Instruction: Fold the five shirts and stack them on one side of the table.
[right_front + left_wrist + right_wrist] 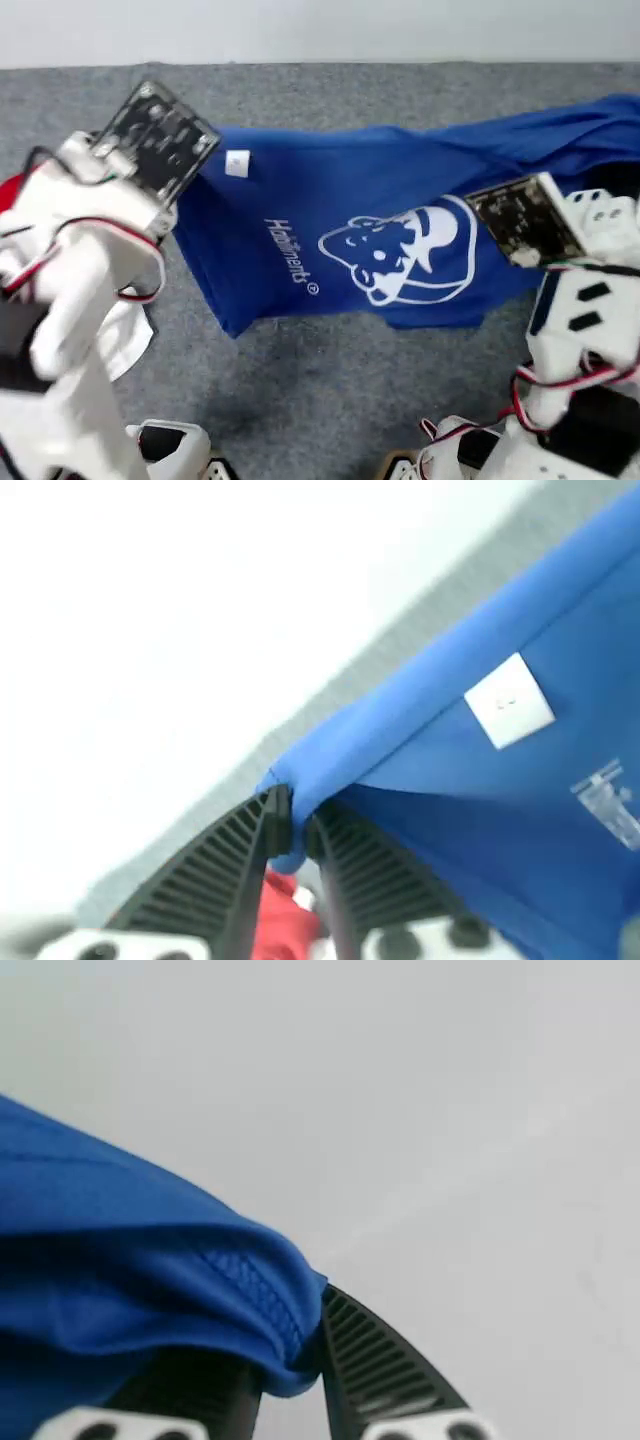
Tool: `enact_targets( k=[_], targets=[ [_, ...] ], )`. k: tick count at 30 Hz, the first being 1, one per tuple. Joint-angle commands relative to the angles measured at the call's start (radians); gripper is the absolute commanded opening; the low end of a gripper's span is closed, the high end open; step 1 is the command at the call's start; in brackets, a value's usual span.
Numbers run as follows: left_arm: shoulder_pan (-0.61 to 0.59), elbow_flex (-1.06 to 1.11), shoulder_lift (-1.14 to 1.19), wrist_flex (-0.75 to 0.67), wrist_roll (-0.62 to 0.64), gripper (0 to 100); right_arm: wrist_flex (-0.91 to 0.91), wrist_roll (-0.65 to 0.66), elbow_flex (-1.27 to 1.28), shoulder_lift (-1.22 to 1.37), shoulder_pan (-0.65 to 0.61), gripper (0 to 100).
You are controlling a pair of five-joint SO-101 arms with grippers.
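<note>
One blue, white-printed shirt (335,190)

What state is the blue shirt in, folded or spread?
Spread. The blue shirt stretches wide between the left pincer and right pincer, each clamped on an edge, its print fully showing.

Bright, even light; soft shadows on table (330,375); wrist backgrounds overexposed.

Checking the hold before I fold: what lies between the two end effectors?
The blue shirt spans that stretch in the high view, with one edge pinched by the left end effector and another by the right end effector.
</note>
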Motion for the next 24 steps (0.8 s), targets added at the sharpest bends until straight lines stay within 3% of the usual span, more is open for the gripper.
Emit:
enact_targets(
  k=[1, 8, 16, 24],
  targets=[
    [-0.008, -0.113, -0.023, -0.064, -0.011, 2, -0.022, 0.005, -0.081, -0.022, 0.015, 1.0],
    [-0.008, -0.297, -0.025, -0.055, -0.011, 2, -0.015, 0.002, -0.169, -0.022, 0.131, 1.0],
    [-0.015, -0.503, -0.034, 0.071, -0.009, 2, 0.283, 0.008, -0.354, -0.085, 0.203, 1.0],
    [-0.060, -0.378, -0.178, 0.071, -0.048, 2, 0.337, 0.069, -0.376, -0.179, 0.203, 1.1]
  ],
)
